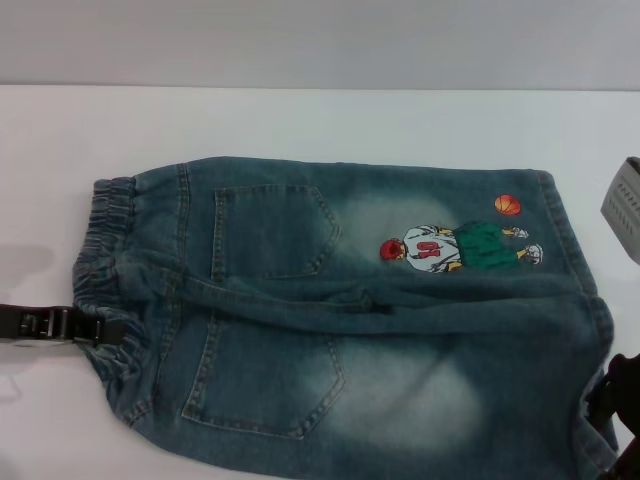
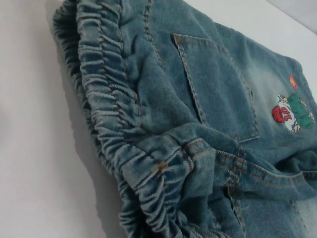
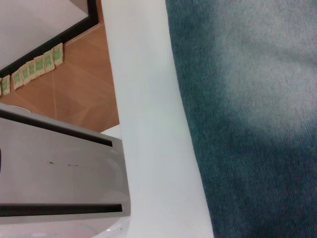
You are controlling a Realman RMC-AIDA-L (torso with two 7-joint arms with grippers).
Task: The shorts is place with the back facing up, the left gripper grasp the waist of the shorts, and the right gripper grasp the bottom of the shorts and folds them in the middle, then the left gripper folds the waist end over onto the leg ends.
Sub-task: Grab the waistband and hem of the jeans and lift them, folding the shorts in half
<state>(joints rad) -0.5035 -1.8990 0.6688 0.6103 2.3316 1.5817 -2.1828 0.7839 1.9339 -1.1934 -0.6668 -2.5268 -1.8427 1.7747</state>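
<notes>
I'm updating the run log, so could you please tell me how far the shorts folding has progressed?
Done: the shorts lie flat on the table, back pockets up. In hand: the left claw is at the waist, and the right claw is by the bottom; neither grasp can be confirmed. Left: both folds, since no denim is doubled over yet.
</notes>
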